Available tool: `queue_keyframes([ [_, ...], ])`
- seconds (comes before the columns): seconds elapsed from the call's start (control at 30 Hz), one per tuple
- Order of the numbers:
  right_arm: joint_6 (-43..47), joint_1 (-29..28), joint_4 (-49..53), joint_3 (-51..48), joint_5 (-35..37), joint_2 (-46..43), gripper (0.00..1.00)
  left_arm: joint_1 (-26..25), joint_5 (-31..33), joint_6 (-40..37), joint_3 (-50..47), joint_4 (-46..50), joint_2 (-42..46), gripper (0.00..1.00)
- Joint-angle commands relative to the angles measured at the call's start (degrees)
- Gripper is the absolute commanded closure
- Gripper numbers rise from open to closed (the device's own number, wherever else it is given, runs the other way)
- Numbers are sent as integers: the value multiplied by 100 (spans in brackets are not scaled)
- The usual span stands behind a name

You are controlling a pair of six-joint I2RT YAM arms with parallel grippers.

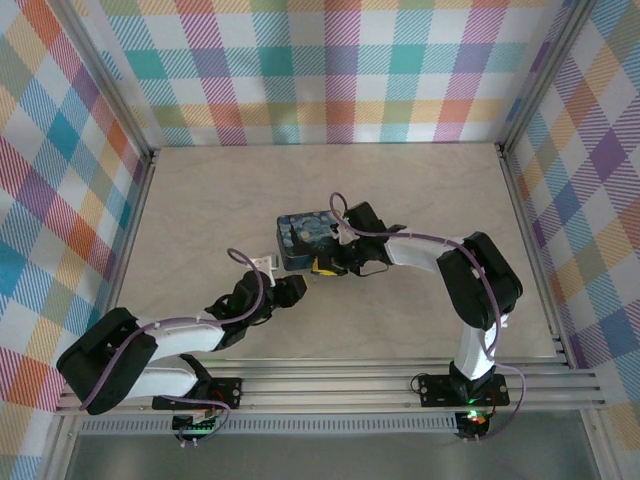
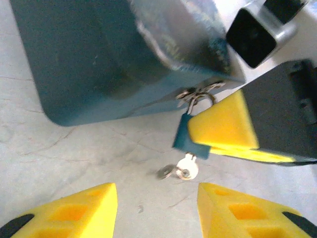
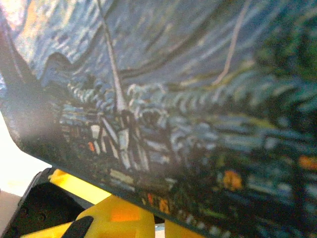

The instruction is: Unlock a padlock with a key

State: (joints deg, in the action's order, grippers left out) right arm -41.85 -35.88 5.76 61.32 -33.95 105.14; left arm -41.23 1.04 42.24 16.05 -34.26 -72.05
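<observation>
A dark-blue box (image 1: pixel 305 238) with a night-sky painting on its lid sits mid-table; its teal side (image 2: pixel 99 59) and painted lid (image 3: pixel 188 99) are seen close up. From its metal hasp (image 2: pixel 198 94) hangs a small teal padlock (image 2: pixel 182 139). My right gripper (image 1: pixel 322 266) is shut on the padlock, one yellow finger (image 2: pixel 223 124) pressed on it. The key (image 2: pixel 188 166), with a pale round head and a ring (image 2: pixel 166 172), sticks out of the padlock's underside. My left gripper (image 2: pixel 157 188) is open just short of the key, touching nothing.
The pale table (image 1: pixel 200 200) is walled by checked panels and aluminium posts (image 1: pixel 510 180). Grooved rails (image 1: pixel 350 385) run along the near edge by the arm bases. Both arms meet at the box's near side.
</observation>
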Motion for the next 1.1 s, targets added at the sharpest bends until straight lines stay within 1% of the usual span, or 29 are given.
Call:
queue_keyframes([
  [0.0, -1, 35, -132, -224, -504, -66, 100, 251, -682, 379, -72, -464, 71, 56],
  [0.1, 9, 76, -175, -278, -580, -72, 100, 491, -917, 666, -168, -876, -122, 58],
  [0.23, -79, 132, -223, -335, -740, -51, 100, 647, -1295, 1011, -143, -1551, -648, 62],
  [0.4, -377, 177, -280, -390, -898, 0, 100, 668, -1416, 1529, -98, -2502, -1506, 62],
  [0.57, -628, 178, -410, -437, -1016, 27, 100, 660, -1463, 2026, 21, -3503, -2245, 60],
  [0.7, -701, 178, -298, -385, -1000, 38, 100, 637, -1571, 2250, 237, -3818, -2598, 60],
  [0.77, -783, 178, -217, -358, -937, 30, 100, 625, -1624, 2314, 308, -3913, -2760, 63],
  [0.8, -821, 178, -190, -349, -905, 21, 99, 617, -1649, 2346, 336, -3968, -2852, 64],
  [0.83, -847, 170, -170, -341, -880, 14, 95, 608, -1664, 2374, 346, -4016, -2930, 66],
  [1.0, -876, 151, -44, -296, -755, 1, 72, 582, -1629, 2511, 346, -4265, -3299, 72],
  [1.07, -878, 143, -48, -296, -724, 9, 68, 573, -1599, 2504, 346, -4264, -3332, 73],
])
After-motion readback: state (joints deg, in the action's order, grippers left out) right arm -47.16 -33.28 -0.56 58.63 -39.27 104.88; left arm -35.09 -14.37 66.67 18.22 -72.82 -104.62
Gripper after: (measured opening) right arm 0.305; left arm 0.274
